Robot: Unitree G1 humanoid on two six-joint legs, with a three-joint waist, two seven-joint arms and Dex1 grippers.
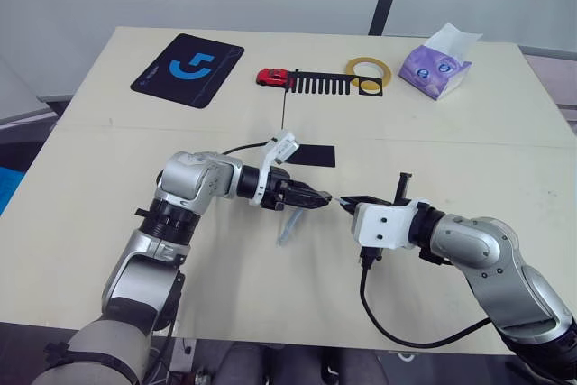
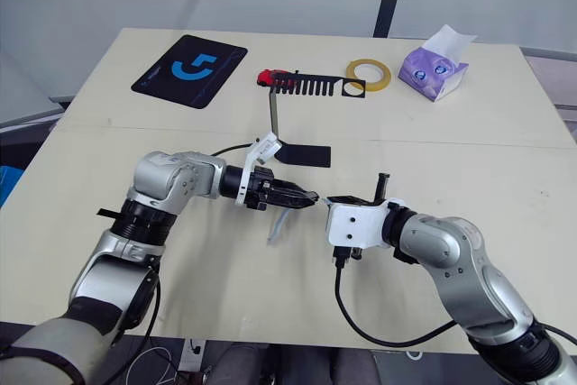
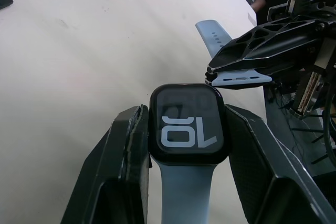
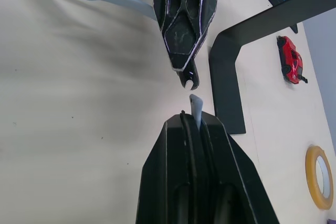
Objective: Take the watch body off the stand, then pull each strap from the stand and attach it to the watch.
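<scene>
My left gripper [image 1: 319, 197] is shut on the watch body [image 3: 189, 124], a black case with white digits on its screen. One pale grey-blue strap [image 1: 288, 225] hangs from the case down toward the table. My right gripper [image 1: 350, 201] faces it from the right, shut on the other strap [image 4: 195, 108]. That strap's free end [image 3: 239, 77] sits just short of the case's open edge, with a small gap between them. The black stand [image 1: 311, 154] rises behind the grippers, and its comb-toothed top bar [image 1: 329, 83] is bare.
A red toy car [image 1: 271, 77] and a yellow tape ring [image 1: 368, 69] lie behind the stand's bar. A black mat with a blue logo [image 1: 187, 69] is at the far left. A purple tissue pack [image 1: 437, 65] is at the far right.
</scene>
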